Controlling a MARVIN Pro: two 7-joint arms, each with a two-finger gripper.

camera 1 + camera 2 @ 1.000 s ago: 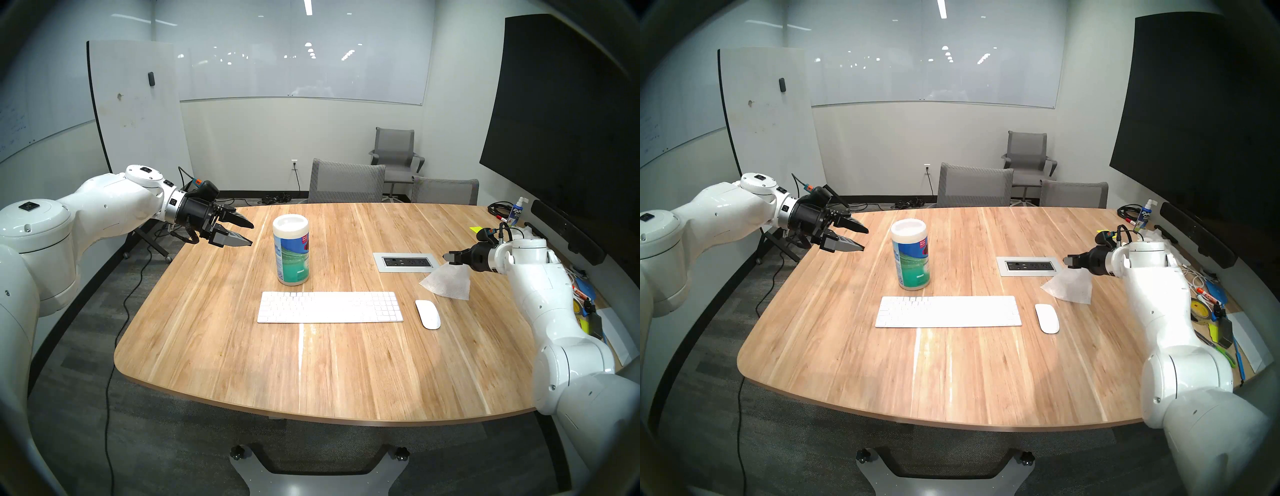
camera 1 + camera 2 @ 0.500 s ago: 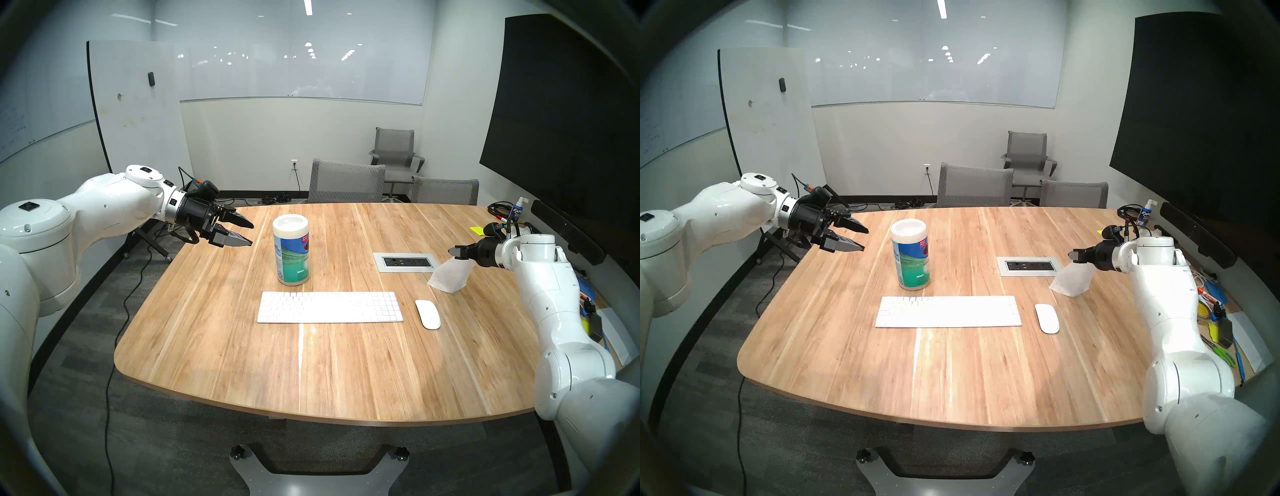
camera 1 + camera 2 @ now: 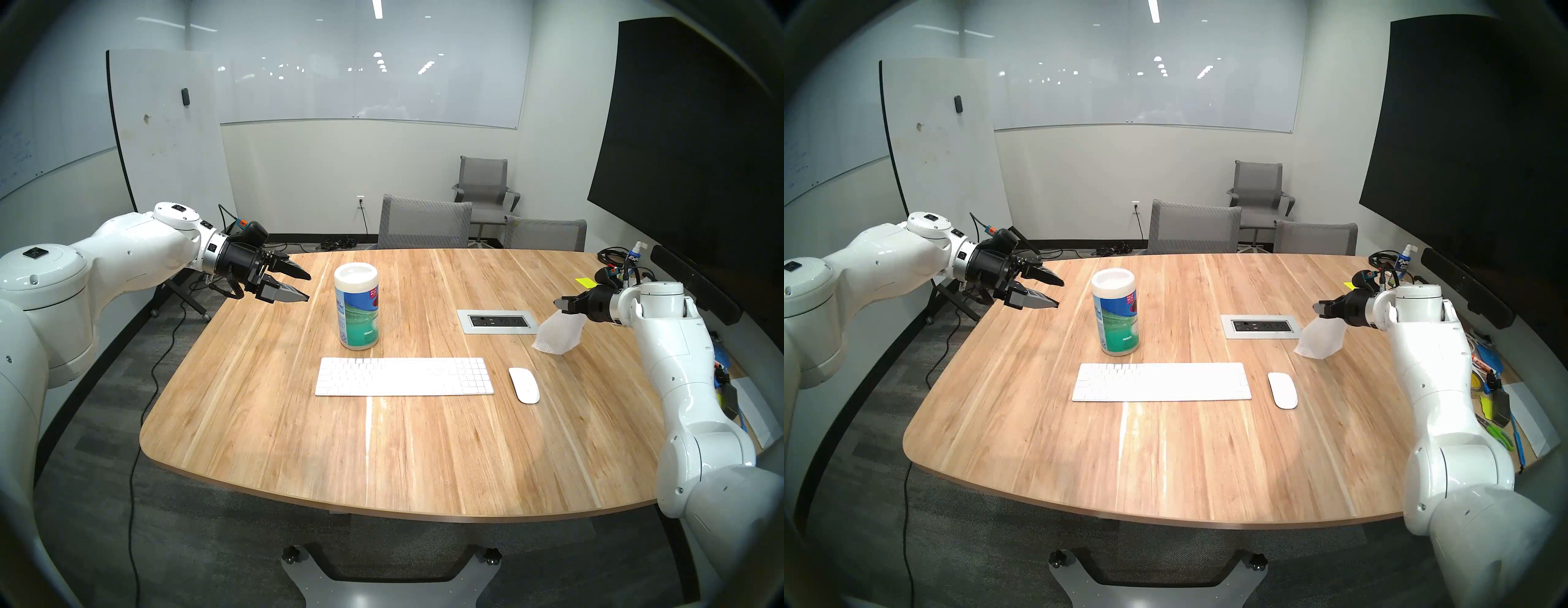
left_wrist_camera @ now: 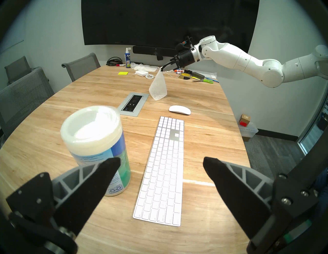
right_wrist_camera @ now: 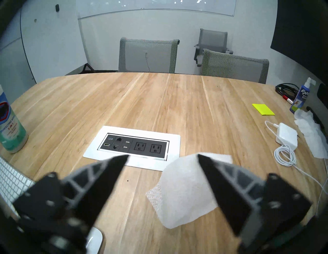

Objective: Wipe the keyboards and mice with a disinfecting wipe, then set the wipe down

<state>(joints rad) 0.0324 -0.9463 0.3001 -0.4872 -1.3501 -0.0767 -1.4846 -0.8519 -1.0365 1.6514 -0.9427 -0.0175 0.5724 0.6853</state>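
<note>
The white keyboard (image 3: 404, 376) lies flat near the table's middle, with the white mouse (image 3: 524, 384) just to its right. My right gripper (image 3: 562, 305) hovers beyond the mouse, by the table's right side. In the right wrist view its fingers stand wide apart, so the right gripper (image 5: 163, 157) is open. The white wipe (image 3: 558, 337) clings to one fingertip and hangs down in a loose cone, its lower end at or just above the wood. My left gripper (image 3: 306, 287) is open in the air at the table's far left, holding nothing.
A wipes canister (image 3: 356, 312) stands upright behind the keyboard's left end. A power outlet box (image 3: 497, 321) is set into the table left of the wipe. Cables, a charger, a spray bottle and tools (image 4: 186, 74) crowd the right edge. Chairs (image 3: 424, 223) stand at the far side.
My right gripper has risen slightly. The wipe went with it, from spread on the table to hanging bunched. The left arm has not moved.
</note>
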